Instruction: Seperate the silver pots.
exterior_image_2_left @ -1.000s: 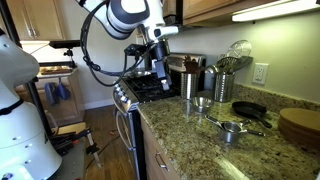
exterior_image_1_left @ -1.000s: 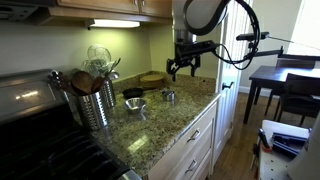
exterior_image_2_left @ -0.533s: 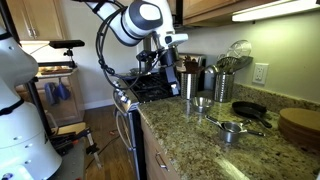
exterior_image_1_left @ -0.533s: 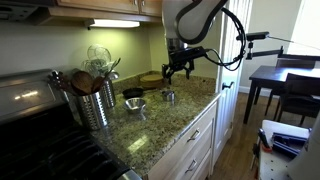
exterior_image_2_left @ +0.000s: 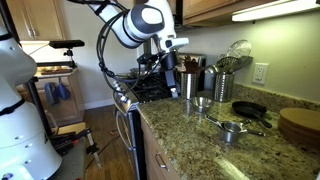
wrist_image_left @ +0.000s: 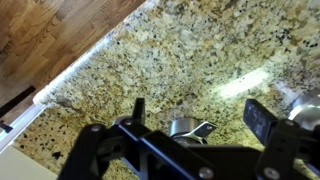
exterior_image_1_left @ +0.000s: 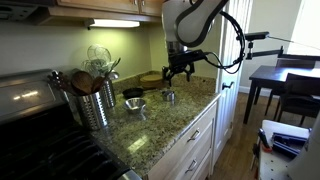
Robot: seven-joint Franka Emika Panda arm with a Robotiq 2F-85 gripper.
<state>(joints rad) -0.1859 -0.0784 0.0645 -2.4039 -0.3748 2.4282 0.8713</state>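
Note:
Two small silver pots stand apart on the granite counter. The wider one (exterior_image_1_left: pixel 135 104) is near the utensil canister and shows in the other exterior view too (exterior_image_2_left: pixel 202 102). The smaller one, with a handle (exterior_image_1_left: pixel 169 96), (exterior_image_2_left: pixel 232 128), is nearer the counter's front edge. My gripper (exterior_image_1_left: pixel 178 70), (exterior_image_2_left: pixel 169 78) hangs open and empty well above the counter. In the wrist view the small handled pot (wrist_image_left: pixel 185 127) lies between and below my open fingers (wrist_image_left: pixel 200 115).
A ribbed steel canister of wooden utensils (exterior_image_1_left: pixel 97 105), (exterior_image_2_left: pixel 220 85) stands by the stove. A dark round pan (exterior_image_1_left: pixel 133 92), (exterior_image_2_left: pixel 250 110) sits behind the pots. A round wooden board (exterior_image_2_left: pixel 300 125) lies at the counter's end. The counter's front edge (wrist_image_left: pixel 75 70) drops to wood floor.
The arm has eased a little lower over the counter toward the pots since a second ago. In the last half second it has barely moved. The pots have not moved.

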